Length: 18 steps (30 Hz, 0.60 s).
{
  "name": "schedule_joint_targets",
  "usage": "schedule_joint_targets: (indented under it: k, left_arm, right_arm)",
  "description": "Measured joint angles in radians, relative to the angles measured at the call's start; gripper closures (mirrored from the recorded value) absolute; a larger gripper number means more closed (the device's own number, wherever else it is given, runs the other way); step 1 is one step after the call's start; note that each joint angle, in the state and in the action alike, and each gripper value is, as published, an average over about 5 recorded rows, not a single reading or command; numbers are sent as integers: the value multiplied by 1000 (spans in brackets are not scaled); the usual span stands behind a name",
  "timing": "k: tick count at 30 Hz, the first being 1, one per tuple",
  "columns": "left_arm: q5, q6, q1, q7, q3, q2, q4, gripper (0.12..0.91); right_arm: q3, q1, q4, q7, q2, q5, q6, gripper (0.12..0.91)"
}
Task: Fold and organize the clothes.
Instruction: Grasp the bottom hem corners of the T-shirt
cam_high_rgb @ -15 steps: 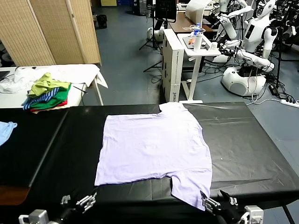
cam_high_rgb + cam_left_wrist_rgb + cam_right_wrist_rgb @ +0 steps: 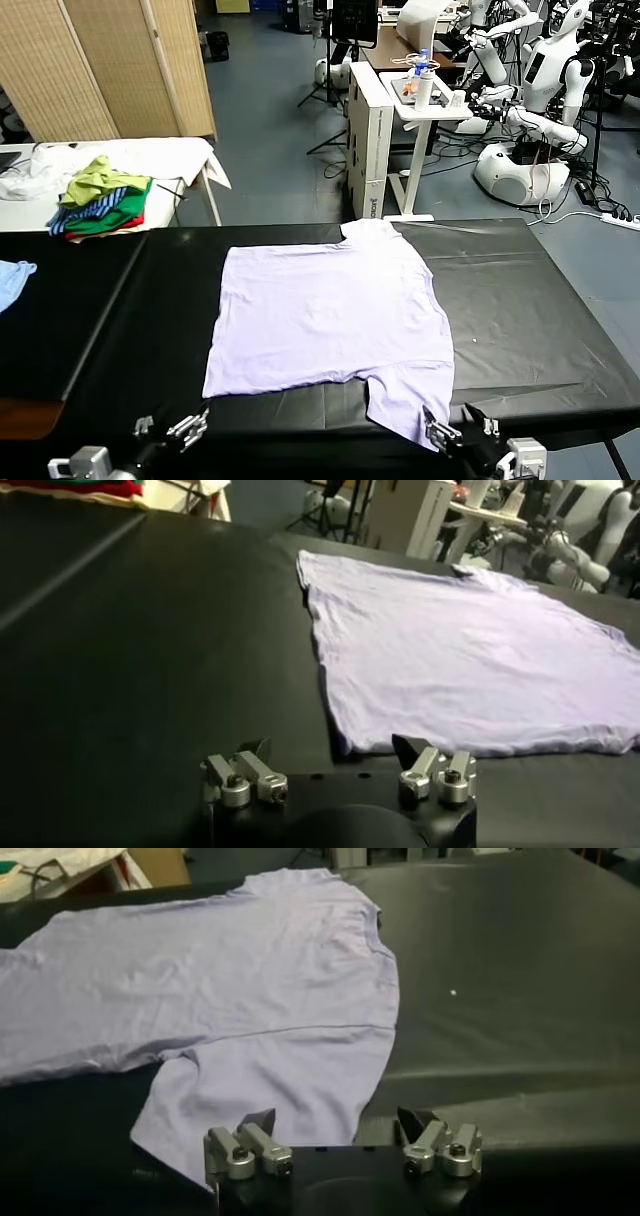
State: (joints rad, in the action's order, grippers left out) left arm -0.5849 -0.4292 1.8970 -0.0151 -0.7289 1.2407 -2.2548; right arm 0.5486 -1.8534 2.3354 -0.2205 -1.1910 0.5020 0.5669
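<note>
**Inspector:** Start at the grippers. What is their condition?

**Assistant:** The left gripper (image 2: 333,758) sits low at the near edge of the black table (image 2: 520,320), fingers spread wide, gripping nothing. Bare table lies under it, and the shirt's near left corner is just ahead. The right gripper (image 2: 340,1125) is also at the near edge, jaws equally apart and empty, directly in front of the near sleeve.

**Inspector:** And the garment?

**Assistant:** The lavender T-shirt (image 2: 330,310) lies flat, spread across the middle of the table, plain side up. One sleeve points toward the robot at the right (its tip reaches almost to the right gripper), the other toward the far edge.

**Inspector:** Surroundings? Obstructions?

**Assistant:** Nothing rests on the shirt or between it and either gripper. A light blue garment (image 2: 12,280) lies at the table's far left, well apart. Beyond it, a white side table (image 2: 170,155) carries a green, yellow, striped and red pile of clothes (image 2: 100,195). A woven screen (image 2: 110,65), a white cart (image 2: 400,130) and white robots (image 2: 530,110) stand behind.

**Inspector:** Legible writing?

**Assistant:** None can be read.
</note>
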Motion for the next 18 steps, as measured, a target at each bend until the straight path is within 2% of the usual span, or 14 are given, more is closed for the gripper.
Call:
schedule_joint_targets:
  k: [2, 5, 7, 13, 16, 18]
  left_arm:
    - [5, -2, -9, 1, 9, 5, 7, 123]
    - [14, -4, -24, 2, 20, 13, 19, 128]
    - [19, -3, -28, 2, 24, 16, 25, 168]
    - [25, 0, -36, 2, 28, 20, 32, 365]
    - [27, 1, -39, 2, 29, 24, 35, 511]
    - [29, 2, -39, 0, 30, 26, 37, 638]
  right_arm:
    - [-1, 0, -2, 1, -1, -1, 0, 185]
    - [-5, 5, -9, 3, -3, -4, -1, 327]
    - [-8, 8, -13, 4, -5, -6, -1, 422]
    - [-14, 8, -18, 5, -11, -9, -2, 675]
    - [-15, 7, -19, 5, -13, -10, -2, 787]
    - [-16, 5, -17, 4, -13, -11, -2, 842]
